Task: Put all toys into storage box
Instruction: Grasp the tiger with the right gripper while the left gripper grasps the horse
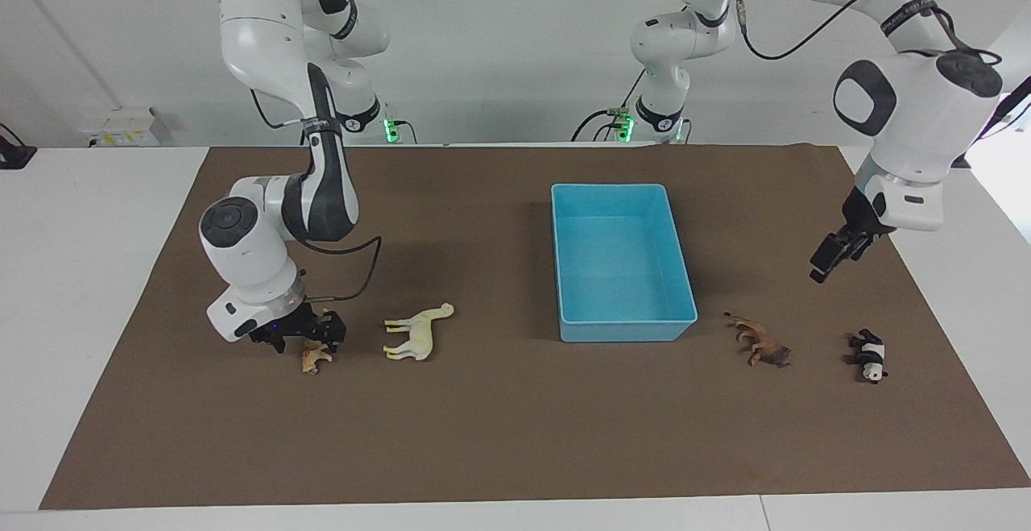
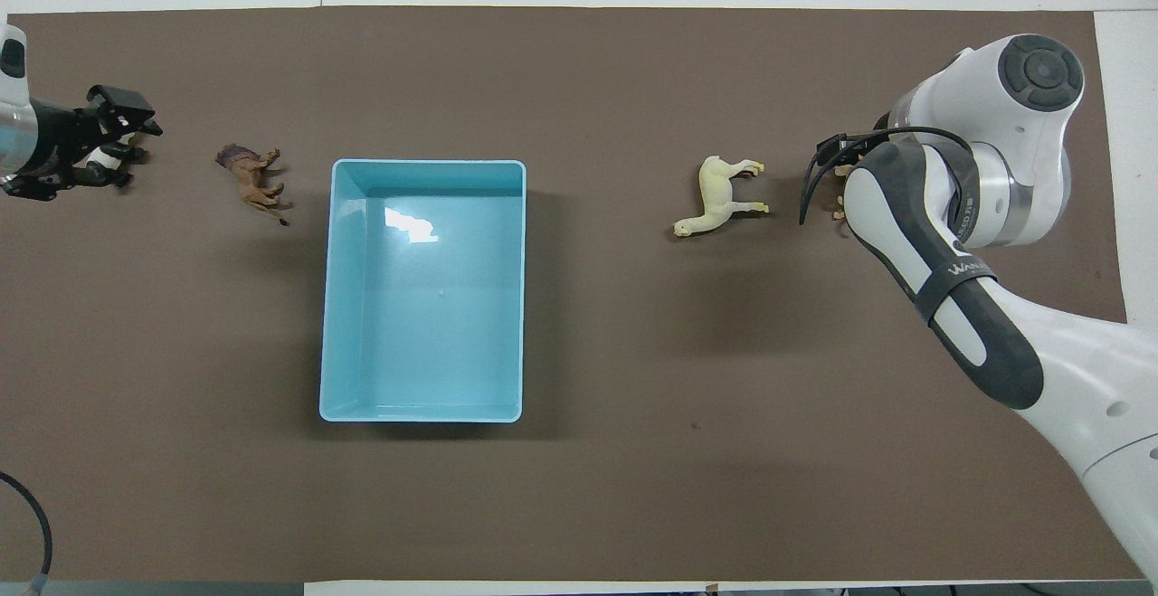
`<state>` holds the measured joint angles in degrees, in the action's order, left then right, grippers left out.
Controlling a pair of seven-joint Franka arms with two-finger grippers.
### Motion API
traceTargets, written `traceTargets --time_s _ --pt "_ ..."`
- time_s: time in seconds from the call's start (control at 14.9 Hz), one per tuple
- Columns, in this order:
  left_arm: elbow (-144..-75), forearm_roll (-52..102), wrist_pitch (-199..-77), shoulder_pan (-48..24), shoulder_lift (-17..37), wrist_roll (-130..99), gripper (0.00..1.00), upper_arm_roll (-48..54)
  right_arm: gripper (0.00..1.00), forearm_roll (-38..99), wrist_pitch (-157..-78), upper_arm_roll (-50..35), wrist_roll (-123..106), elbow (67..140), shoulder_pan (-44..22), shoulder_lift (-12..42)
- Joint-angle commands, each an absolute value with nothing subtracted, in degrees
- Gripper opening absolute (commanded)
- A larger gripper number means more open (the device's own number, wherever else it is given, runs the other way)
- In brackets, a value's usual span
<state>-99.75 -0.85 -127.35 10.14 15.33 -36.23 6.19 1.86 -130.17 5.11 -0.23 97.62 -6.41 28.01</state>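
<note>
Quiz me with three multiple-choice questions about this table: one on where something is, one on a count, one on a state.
1. Where is the right gripper?
A. down at the orange spotted cat
B. inside the storage box
C. over the panda

2. How many toys lie outside the storage box?
A. two
B. three
C. four

3. What is in the storage box?
A. the cream long-necked animal
B. nothing
C. the brown lion

Answers: 1 A, the gripper sits low at the cat. 2 C, all four lie on the mat. 3 B, only its bare blue floor shows.
</note>
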Motion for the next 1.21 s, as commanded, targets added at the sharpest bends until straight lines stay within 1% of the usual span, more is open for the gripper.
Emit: traceTargets --time_s 0.0,0.13,0.2,0.27,0.4,0.67,0.74,0.8,0.87,0.94,1.01,1.14 --pt "-100.1 -1.3 -133.2 10.2 20.0 -52.0 1.0 6.8 1.0 2.8 -131.0 5.0 -3.5 98.1 -6.1 28.3" --pt "-100.4 -1.4 -137.2 8.7 23.4 -57.1 1.0 6.8 1.0 2.8 -131.0 5.0 -6.4 98.9 -6.2 28.0" --pt "-101.1 -1.4 -138.6 8.6 24.4 -57.3 1.0 6.7 1.0 2.8 -133.0 5.0 -7.5 100.0 -6.2 27.8" --pt "-101.6 -1.4 -139.4 8.6 25.0 -57.4 1.0 6.8 1.0 2.8 -135.2 4.9 -8.1 102.0 -6.2 27.5" --pt "-102.5 -1.4 -141.7 8.4 26.0 -57.6 1.0 6.7 1.0 2.8 -137.5 4.9 -8.3 103.7 -6.2 27.6" --pt "-105.4 -1.5 -144.9 8.4 26.1 -57.6 1.0 6.7 1.0 2.8 -137.5 4.9 -8.3 104.2 -6.9 27.5" --pt "-106.2 -1.6 -145.9 8.4 26.3 -57.5 1.0 6.7 0.7 2.8 -137.4 5.0 -8.0 104.2 -6.9 27.5" --pt "-107.0 -1.6 -147.2 8.3 26.3 -57.5 1.0 6.7 0.25 2.9 -137.1 4.9 -7.6 104.2 -6.9 27.5" --pt "-107.3 -1.6 -147.6 8.3 26.2 -57.5 0.99 6.7 0.0 3.1 -137.0 4.9 -6.7 104.2 -6.9 27.5" --pt "-107.3 -1.6 -147.6 8.3 26.2 -57.4 0.92 6.7 0.0 3.1 -136.9 4.9 -6.6 104.2 -6.7 27.5" --pt "-107.2 -1.6 -147.5 8.4 26.2 -57.3 0.83 6.7 0.0 3.1 -136.9 5.0 -6.3 104.2 -6.8 27.5" --pt "-107.2 -1.7 -147.5 8.4 26.2 -57.3 0.63 6.7 0.0 3.1 -136.7 5.0 -6.3 103.9 -6.8 27.5"
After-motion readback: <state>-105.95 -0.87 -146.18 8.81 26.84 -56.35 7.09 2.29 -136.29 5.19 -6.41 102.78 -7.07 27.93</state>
